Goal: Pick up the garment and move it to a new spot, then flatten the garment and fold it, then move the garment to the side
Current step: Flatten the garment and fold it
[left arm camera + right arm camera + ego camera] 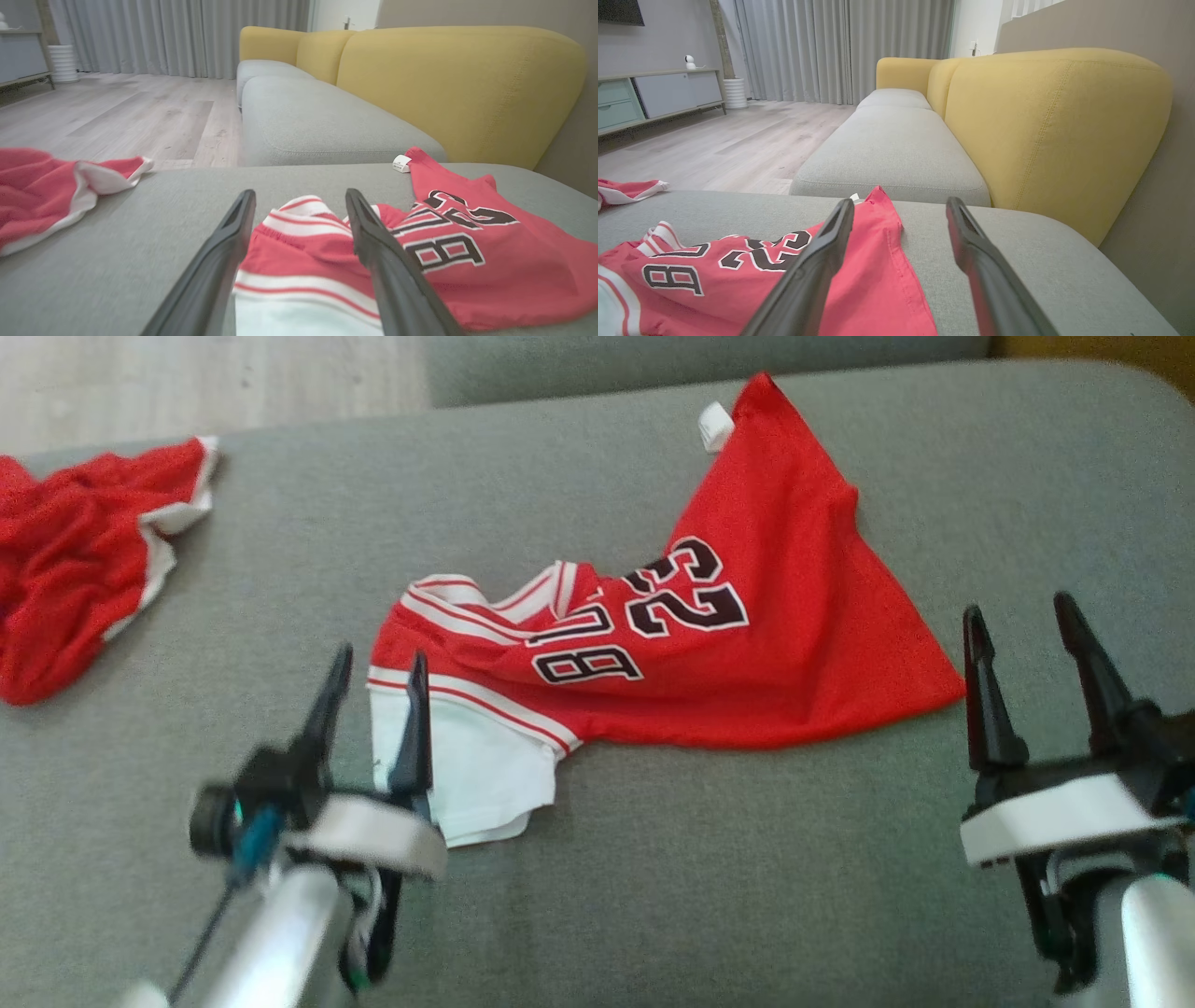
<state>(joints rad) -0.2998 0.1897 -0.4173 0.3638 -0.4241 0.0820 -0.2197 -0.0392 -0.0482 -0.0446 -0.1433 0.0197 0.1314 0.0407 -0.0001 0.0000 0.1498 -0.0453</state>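
Black fingers of our left gripper (381, 663) stand apart and hold nothing, poised over the white striped end of the jersey (766, 616); we cannot tell whether they touch it. Our right gripper (1019, 607) has its fingers spread too, empty, above bare cushion (653, 859) just beside the jersey's right corner. We see the red jersey lying rumpled, numbers up, mid-cushion, its tag (716, 427) at the far tip. A red heap (65, 579) lies well apart on our left, and a yellow backrest (1055, 130) rises beyond.
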